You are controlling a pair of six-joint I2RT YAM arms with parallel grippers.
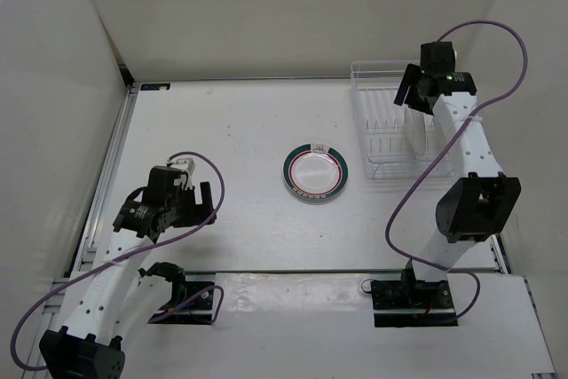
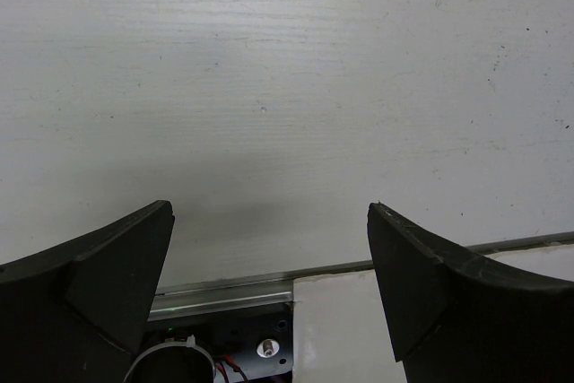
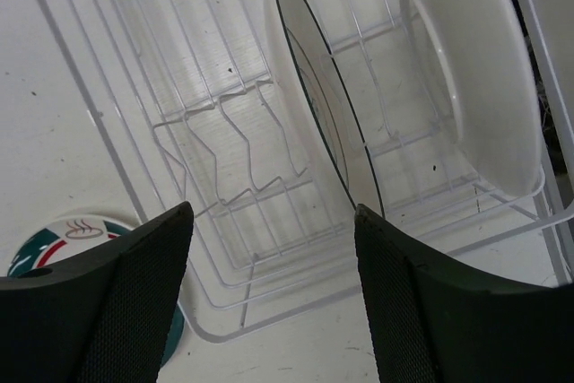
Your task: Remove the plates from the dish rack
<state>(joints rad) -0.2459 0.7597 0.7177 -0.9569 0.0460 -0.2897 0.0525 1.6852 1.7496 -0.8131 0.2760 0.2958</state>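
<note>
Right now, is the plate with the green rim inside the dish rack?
No, the green-rimmed plate lies flat on the table, apart from the dish rack.

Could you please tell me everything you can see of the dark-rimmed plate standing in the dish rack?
The dark-rimmed plate is round, white and glossy, with a thin dark rim. It stands upright on edge among the tines of the dish rack, seen nearly edge-on. A white dish stands beside it. The open right gripper hovers above, touching nothing.
</note>
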